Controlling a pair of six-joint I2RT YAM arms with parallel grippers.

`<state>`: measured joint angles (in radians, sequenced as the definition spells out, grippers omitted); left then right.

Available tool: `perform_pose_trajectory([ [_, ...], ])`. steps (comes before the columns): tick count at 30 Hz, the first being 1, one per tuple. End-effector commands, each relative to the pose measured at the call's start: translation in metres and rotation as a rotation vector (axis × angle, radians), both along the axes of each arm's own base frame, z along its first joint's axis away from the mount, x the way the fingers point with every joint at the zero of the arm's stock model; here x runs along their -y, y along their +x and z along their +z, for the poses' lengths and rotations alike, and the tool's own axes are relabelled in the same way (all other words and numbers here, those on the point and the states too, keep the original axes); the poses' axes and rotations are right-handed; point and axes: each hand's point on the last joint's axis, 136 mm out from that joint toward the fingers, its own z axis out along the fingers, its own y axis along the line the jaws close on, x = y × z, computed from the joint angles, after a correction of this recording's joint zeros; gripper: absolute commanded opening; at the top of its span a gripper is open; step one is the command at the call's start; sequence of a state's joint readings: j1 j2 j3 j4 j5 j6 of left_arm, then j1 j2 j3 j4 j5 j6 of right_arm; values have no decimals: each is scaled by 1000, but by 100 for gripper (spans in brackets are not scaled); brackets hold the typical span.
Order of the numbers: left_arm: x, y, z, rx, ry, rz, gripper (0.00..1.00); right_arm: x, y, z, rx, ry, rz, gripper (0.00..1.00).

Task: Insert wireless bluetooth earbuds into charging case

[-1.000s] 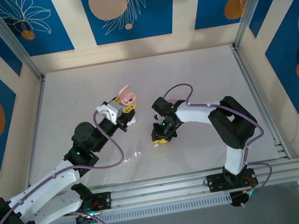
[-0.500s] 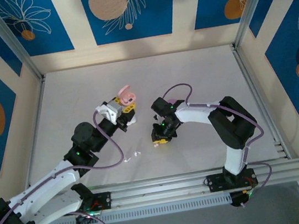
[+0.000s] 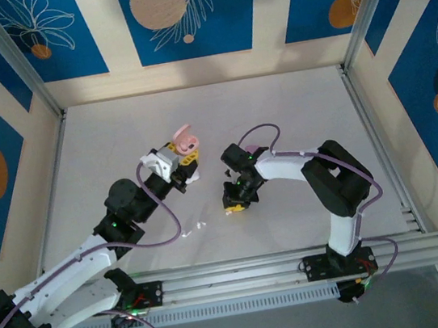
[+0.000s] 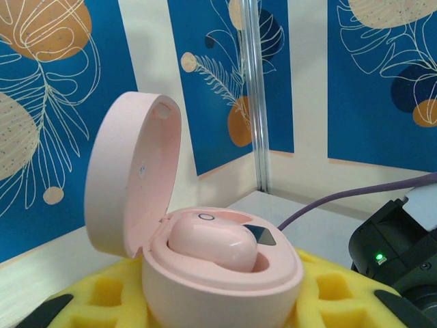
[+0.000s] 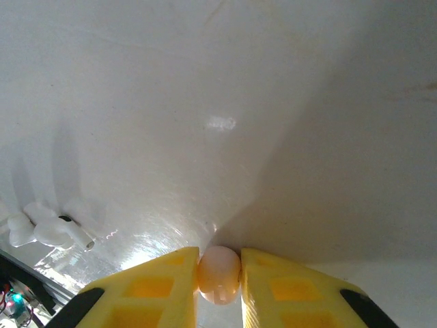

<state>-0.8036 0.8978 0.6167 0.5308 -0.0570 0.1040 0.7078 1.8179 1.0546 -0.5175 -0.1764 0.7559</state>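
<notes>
Seen from above, two arms reach onto a white table (image 3: 293, 113); the left gripper (image 3: 186, 154) is clamped on an open pink case (image 3: 187, 142), its yellow fingers (image 4: 102, 297) pressing the base from both sides. In the left wrist view the lid stands up at the left; one pink bud (image 4: 213, 247) sits in the case's well. The right gripper (image 3: 235, 202) points down at the table, near the case and to its right; its yellow fingers (image 5: 164, 283) are closed on a second pink bud (image 5: 219, 273), touching it on both sides, right at the table surface. White buds (image 5: 42, 232) lie together on the table, apart from both grippers.
</notes>
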Motion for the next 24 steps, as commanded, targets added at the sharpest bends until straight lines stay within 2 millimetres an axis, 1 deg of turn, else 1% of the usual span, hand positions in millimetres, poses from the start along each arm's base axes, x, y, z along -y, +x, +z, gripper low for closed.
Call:
perform_pose_trajectory([
  [1, 1, -6, 14, 22, -39, -18, 25, -2, -4, -3, 5, -30, 25, 22],
  [4, 2, -5, 12, 19, -34, -22, 25, 1, 1, 7, 44, -30, 21, 21],
  [7, 4, -3, 6, 8, -20, -23, 25, 8, 7, 21, 90, -30, 9, 21],
  [15, 18, 4, -25, -51, 60, -43, 25, 33, 21, 63, 186, -11, -35, 21],
  [19, 26, 6, -40, -80, 98, -68, 25, 47, 28, 93, 249, 17, -68, 21],
  [24, 36, 8, -55, -101, 132, -99, 25, 63, 34, 137, 343, 47, -94, 21],
])
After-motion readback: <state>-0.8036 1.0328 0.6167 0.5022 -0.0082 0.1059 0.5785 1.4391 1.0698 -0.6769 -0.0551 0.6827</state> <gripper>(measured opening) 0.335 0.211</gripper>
